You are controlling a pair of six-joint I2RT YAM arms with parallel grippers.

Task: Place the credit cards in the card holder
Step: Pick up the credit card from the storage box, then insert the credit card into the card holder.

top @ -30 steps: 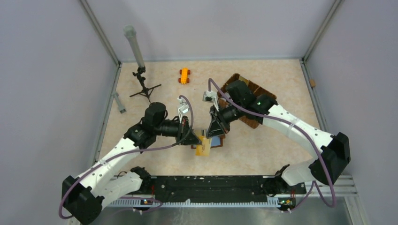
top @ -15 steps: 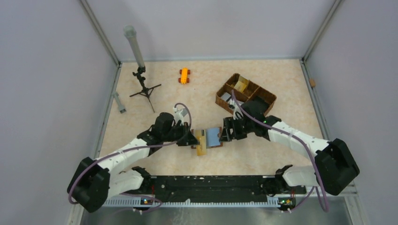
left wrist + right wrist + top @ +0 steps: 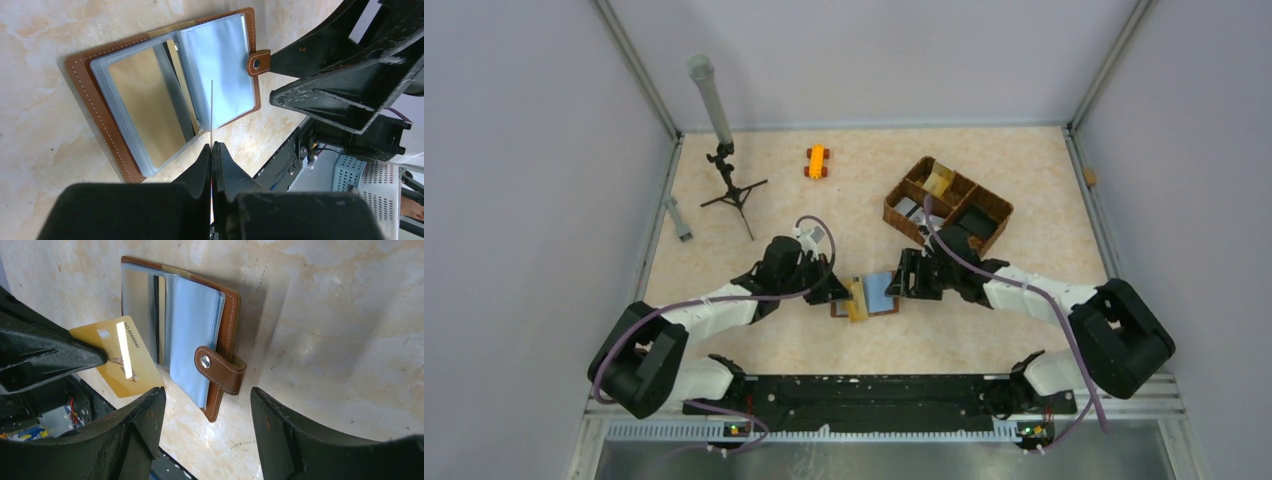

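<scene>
Since your L tool is clamped tight on the gold card, that arm does the insert. The R tool is only placed to steady things. The card is pinched at one end, w/ the rest sticking out fwd over the holder. The holder lies open and flat on the table btwn the two tools, just ahead of L.

From the L wrist the card shows edge-on. Its line runs roughly parallel w/ the spine, tip over the blue sleeves near the fold. Can't tell if it touches yet. My read: you need the card's leading edge at a sleeve mouth, so tilt it flatter before sliding.

The R tool sits on the opposite side, jaws wide apart, nothing held. It straddles the snap tab side w/o clear contact. Farther back on the right, the basket has more cards waiting.
</scene>
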